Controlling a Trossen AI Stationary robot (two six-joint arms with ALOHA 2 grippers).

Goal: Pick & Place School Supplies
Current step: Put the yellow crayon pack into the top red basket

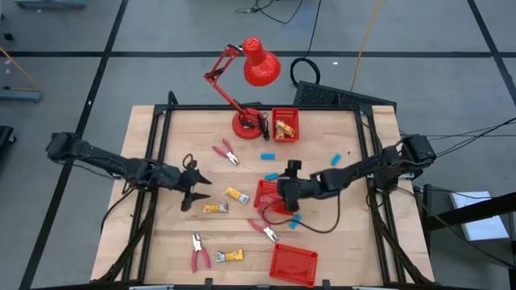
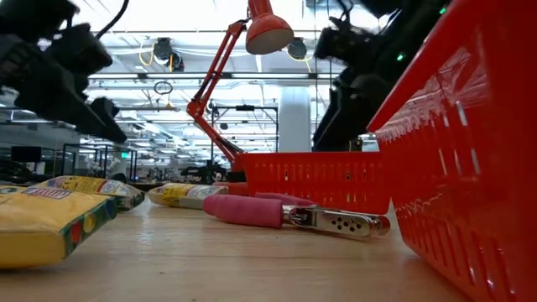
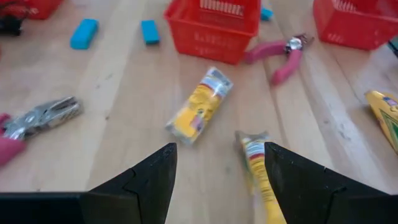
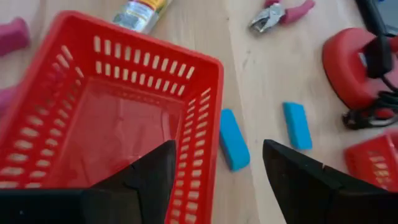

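Note:
My left gripper (image 1: 196,191) (image 3: 217,167) hovers open above the table's left middle. A short yellow pack (image 3: 200,104) (image 1: 235,194) lies ahead of it, and a second yellow tube (image 3: 258,171) (image 1: 214,208) lies flat beside one fingertip. My right gripper (image 1: 282,190) (image 4: 217,165) is open over the rim of the middle red basket (image 4: 112,118). Two light-blue erasers (image 4: 233,140) (image 4: 297,124) lie flat beside that basket. Red-handled pliers (image 1: 264,229) (image 2: 277,211) lie near the basket, with others at the far left (image 1: 226,151) and near left (image 1: 199,251).
A red desk lamp (image 1: 248,121) stands at the far edge beside a small basket (image 1: 285,125) holding yellow items. Another basket (image 1: 293,263) sits at the near edge, with a yellow pack (image 1: 232,256) to its left. More erasers (image 1: 336,160) (image 1: 296,219) lie right of centre, and my right arm's dark cable loops above the table.

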